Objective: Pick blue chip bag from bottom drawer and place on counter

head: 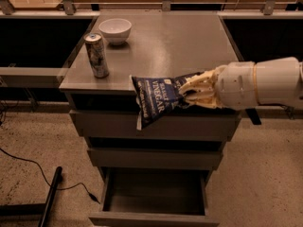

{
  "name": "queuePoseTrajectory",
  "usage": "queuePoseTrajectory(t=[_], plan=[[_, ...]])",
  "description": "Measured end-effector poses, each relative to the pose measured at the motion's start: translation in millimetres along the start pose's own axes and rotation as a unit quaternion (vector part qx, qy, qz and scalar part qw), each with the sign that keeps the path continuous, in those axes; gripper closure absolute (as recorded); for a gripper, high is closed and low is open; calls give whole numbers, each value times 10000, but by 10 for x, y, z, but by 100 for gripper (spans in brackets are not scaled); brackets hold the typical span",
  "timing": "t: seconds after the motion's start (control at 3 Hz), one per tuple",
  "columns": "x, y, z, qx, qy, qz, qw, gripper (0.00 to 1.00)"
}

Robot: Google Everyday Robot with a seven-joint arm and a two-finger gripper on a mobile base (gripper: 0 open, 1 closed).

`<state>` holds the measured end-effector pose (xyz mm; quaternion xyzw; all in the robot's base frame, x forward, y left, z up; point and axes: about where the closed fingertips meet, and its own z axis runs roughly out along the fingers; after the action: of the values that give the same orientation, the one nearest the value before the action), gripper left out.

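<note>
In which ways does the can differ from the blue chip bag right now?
The can stands upright on the counter; the blue chip bag hangs in the air before the counter's front edge, gripped by the pincer, which comes from the right. The can is a rigid, pale metal cylinder; the blue chip bag is dark navy, flat and crinkled. Both carry printing.

A white bowl [115, 30] sits at upper centre-left of the frame. A tall silver can [97, 55] stands upright just beside it, lower left. At lower left, a black cable [28, 162] trails over speckled floor [265, 174] beside a dark bar [49, 197]. The gripper [187, 91] is right of centre.
</note>
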<state>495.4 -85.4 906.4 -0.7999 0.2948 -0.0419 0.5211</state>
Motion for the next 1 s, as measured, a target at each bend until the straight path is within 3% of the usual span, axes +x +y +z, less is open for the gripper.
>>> queuePoseTrajectory(t=[0.33,0.67,1.0], plan=[[301,-381,-39,167,319,215,9991,100],[779,-801,72,669,761,758,9920,100],[1098,-967,160,1121,951,1056,9835,100]])
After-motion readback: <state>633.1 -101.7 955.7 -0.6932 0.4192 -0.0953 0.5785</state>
